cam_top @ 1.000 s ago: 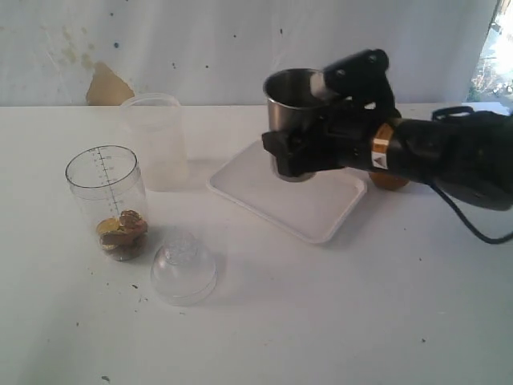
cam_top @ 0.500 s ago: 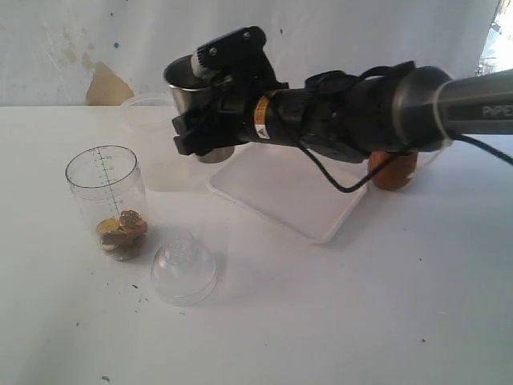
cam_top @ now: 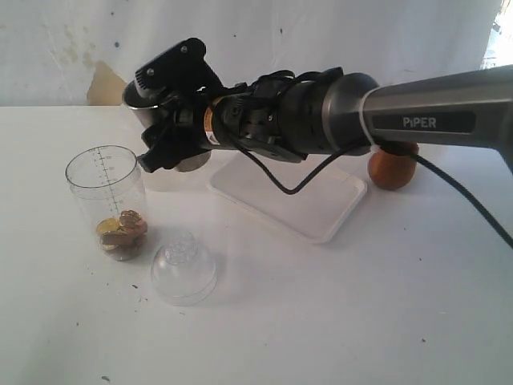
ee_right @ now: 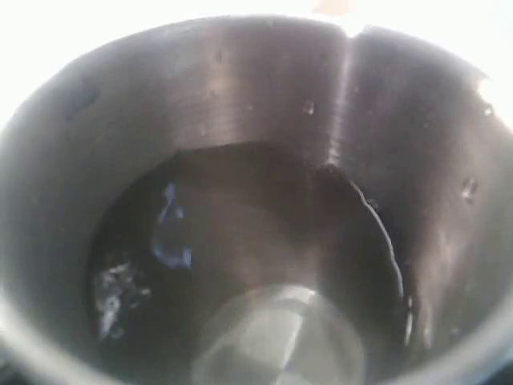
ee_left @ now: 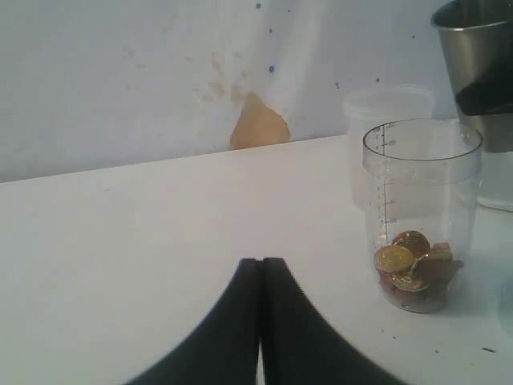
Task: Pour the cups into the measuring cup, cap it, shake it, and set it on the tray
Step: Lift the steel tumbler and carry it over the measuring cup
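Right gripper (cam_top: 166, 112) is clamped on the tumbler (ee_left: 473, 48), up in the air just beside the measuring cup (cam_top: 106, 192). Left gripper (ee_left: 261, 269) is pinched together over the table (cam_top: 337, 321).

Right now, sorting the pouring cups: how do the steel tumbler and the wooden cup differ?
The steel tumbler is shiny and held in the air by the right gripper; the wooden cup is reddish-brown and stands on the table. The tumbler holds liquid; the wooden cup's inside is hidden.
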Available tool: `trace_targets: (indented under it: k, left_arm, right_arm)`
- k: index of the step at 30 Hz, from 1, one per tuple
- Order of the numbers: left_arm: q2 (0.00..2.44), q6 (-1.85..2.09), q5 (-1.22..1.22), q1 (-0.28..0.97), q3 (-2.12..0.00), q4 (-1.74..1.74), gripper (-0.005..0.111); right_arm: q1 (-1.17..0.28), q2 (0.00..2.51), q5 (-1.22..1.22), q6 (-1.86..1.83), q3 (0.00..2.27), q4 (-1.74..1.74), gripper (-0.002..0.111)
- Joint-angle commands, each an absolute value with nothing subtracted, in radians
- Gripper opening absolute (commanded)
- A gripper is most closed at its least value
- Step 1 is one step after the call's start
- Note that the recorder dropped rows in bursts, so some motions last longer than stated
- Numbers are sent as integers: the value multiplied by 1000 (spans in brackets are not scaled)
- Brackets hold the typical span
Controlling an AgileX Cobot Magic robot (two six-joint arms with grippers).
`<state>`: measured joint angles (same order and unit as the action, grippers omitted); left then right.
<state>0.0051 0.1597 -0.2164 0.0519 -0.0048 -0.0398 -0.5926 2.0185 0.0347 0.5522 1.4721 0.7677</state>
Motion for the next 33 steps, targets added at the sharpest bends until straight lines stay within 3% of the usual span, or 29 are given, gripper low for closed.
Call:
trace_targets:
  k: [1,33]
  left_arm:
    - [0,158,-203,52,0,-40,0]
    - [0,158,-203,52,0,-40,0]
  right_arm:
    - [-598,2005,45,495,1490,766,0]
    - [-627,2005,-22,25,1557,768,0]
